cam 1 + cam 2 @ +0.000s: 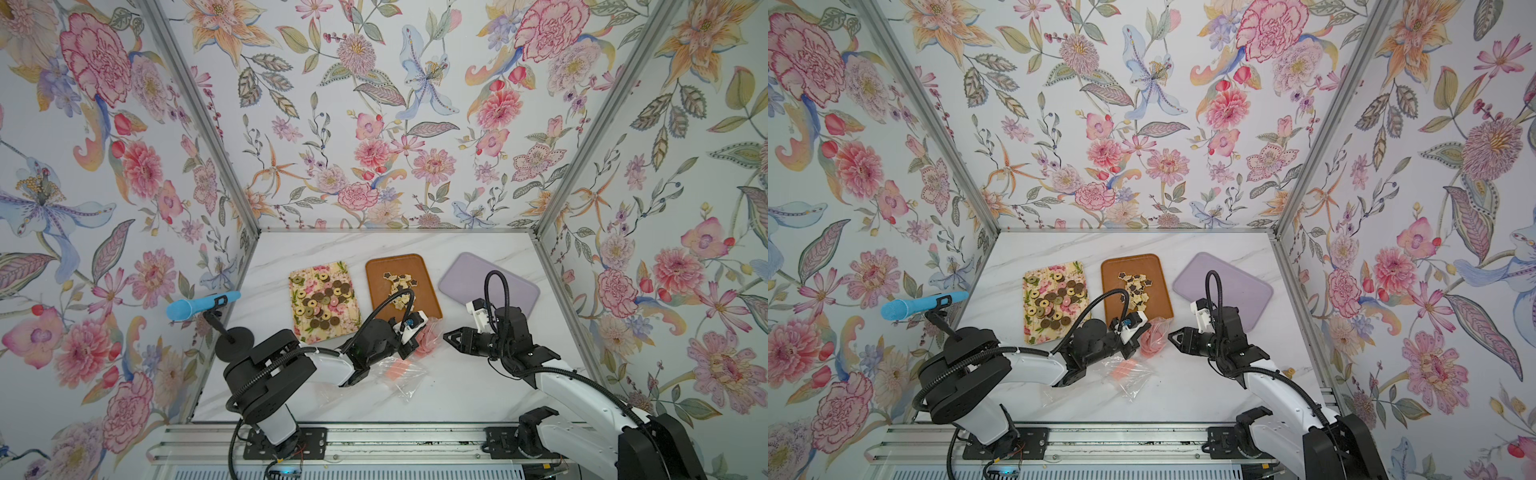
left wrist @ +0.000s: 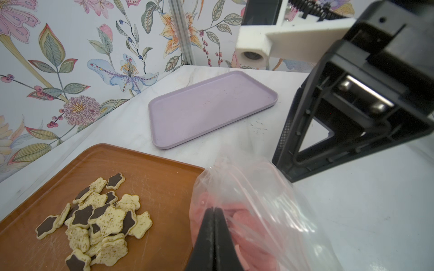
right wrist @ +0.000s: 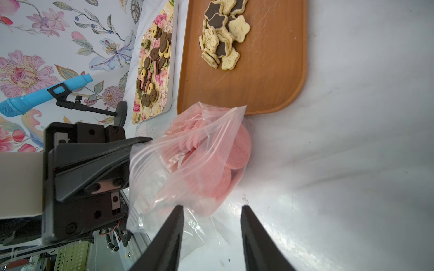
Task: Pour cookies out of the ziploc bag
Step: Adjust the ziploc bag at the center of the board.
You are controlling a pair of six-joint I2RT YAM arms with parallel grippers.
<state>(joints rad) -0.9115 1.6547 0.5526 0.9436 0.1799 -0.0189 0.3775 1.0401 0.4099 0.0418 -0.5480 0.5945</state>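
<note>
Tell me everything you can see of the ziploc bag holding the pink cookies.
The ziploc bag is thin clear plastic, wrinkled, bulging with pink cookies that have ridged rims. It appears to be held up over the white marble table beside the brown tray's near edge. The left gripper, jaws shut, pinches its film at one side. The right gripper stands open close by, not gripping it.
</note>
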